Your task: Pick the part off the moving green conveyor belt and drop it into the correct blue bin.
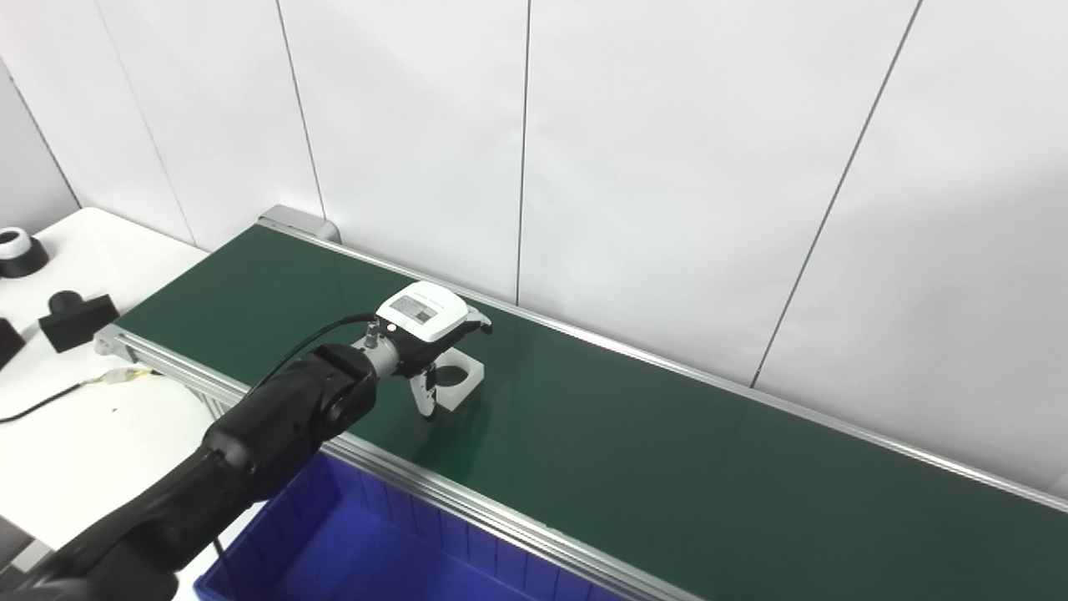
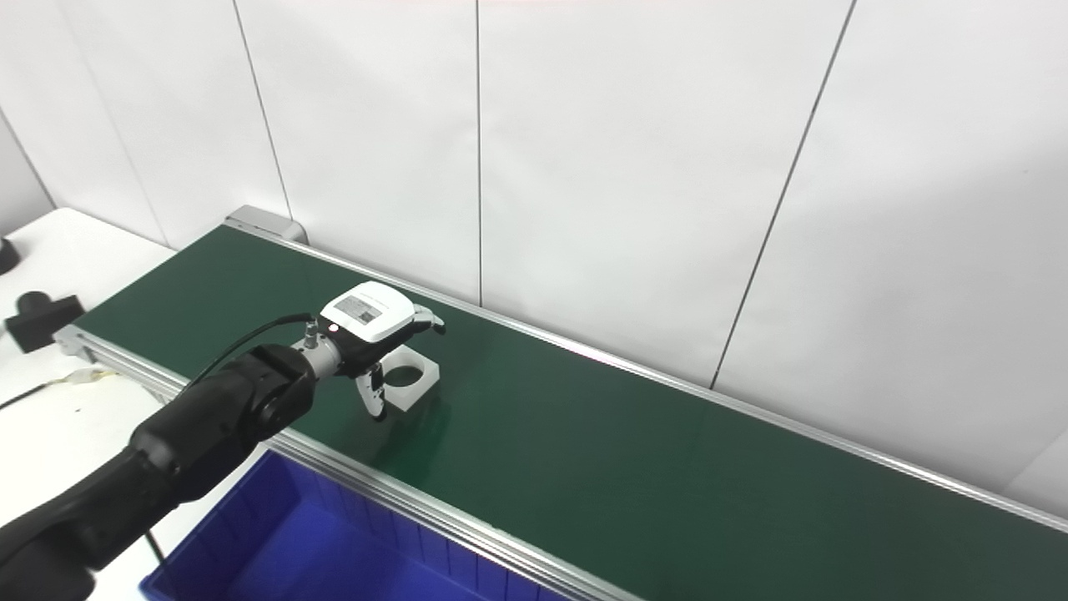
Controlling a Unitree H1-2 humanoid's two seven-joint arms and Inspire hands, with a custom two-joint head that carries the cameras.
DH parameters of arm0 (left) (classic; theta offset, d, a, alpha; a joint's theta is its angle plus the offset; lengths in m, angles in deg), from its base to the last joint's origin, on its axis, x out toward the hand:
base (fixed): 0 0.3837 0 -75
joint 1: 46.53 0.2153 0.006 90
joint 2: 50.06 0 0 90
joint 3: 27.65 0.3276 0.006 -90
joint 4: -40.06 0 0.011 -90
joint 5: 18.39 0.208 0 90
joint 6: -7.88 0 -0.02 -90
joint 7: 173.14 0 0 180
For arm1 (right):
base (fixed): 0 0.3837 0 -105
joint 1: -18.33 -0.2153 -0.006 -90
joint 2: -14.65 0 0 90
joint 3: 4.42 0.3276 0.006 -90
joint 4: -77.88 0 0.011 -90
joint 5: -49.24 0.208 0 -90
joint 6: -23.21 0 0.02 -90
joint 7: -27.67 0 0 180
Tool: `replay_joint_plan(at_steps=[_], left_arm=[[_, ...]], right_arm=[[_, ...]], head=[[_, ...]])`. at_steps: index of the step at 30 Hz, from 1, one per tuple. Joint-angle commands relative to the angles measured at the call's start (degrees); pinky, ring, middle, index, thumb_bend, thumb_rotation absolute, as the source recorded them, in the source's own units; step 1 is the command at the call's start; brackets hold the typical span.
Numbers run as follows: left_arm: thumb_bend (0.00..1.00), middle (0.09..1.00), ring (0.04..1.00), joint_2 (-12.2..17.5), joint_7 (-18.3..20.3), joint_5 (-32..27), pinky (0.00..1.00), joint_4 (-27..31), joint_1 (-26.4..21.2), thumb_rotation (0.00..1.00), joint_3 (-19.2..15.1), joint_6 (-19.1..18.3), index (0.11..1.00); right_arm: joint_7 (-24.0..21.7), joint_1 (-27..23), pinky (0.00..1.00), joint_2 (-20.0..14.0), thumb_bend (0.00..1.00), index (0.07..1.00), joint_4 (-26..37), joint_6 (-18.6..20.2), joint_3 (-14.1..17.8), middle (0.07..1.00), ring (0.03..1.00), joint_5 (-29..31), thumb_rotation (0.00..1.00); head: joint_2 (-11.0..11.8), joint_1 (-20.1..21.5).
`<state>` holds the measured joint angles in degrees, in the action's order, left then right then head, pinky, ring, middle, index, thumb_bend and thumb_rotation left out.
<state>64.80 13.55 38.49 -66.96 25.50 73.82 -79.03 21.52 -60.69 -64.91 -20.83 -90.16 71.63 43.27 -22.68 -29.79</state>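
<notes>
A white square part with a round hole lies flat on the green conveyor belt, toward its left end. My left hand, white-backed on a black arm, hovers right over the part. Its thumb hangs down at the part's near-left side, and its fingers reach out above the far edge. The fingers are apart and are not closed on the part, which rests on the belt and is half hidden by the hand. The right hand is out of sight.
A blue bin stands below the belt's near aluminium rail, under my forearm. On the white table at left sit a black block, a black-and-white ring and a cable. A white panel wall backs the belt.
</notes>
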Motion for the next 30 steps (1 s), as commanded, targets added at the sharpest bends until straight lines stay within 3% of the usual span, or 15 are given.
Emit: replay_joint_plan(at_steps=[1,10,21,26,30], left_arm=[[0.9,0.866,0.828,2.3,-3.3,0.2,0.71,-1.0,-3.6,0.0,0.2,1.0,0.827],[0.89,0.874,0.846,1.5,-4.7,1.5,0.74,-8.1,-8.2,0.0,4.8,0.5,0.837],[0.89,0.871,0.812,-0.8,-6.5,0.1,0.71,-15.6,-11.6,0.0,8.5,0.5,0.833],[0.93,0.835,0.787,-1.2,-9.1,-0.6,0.67,-18.0,-11.8,0.0,10.5,4.0,0.83],[0.91,0.792,0.751,-2.0,-6.2,-0.8,0.68,-17.3,-11.3,0.0,12.1,3.0,0.794]], right_arm=[[-0.4,0.0,0.88,0.6,0.74,0.972,1.9,-3.1,-0.1,0.92,0.905,0.9,0.51],[-0.2,0.5,0.88,0.7,0.75,0.97,3.1,-2.2,-0.3,0.915,0.901,0.1,0.51],[-0.3,1.1,0.88,1.0,0.76,0.971,3.6,-2.2,-0.5,0.915,0.907,0.4,0.51],[-0.2,1.5,0.88,1.2,0.76,0.974,4.2,-1.9,-0.6,0.914,0.908,0.2,0.51],[0.0,1.8,0.87,1.2,0.76,0.975,5.0,-1.4,-0.6,0.915,0.906,-0.3,0.51]], head=[[-0.1,0.1],[-0.2,1.0],[-0.6,1.5],[-1.0,1.8],[-1.2,1.9]])
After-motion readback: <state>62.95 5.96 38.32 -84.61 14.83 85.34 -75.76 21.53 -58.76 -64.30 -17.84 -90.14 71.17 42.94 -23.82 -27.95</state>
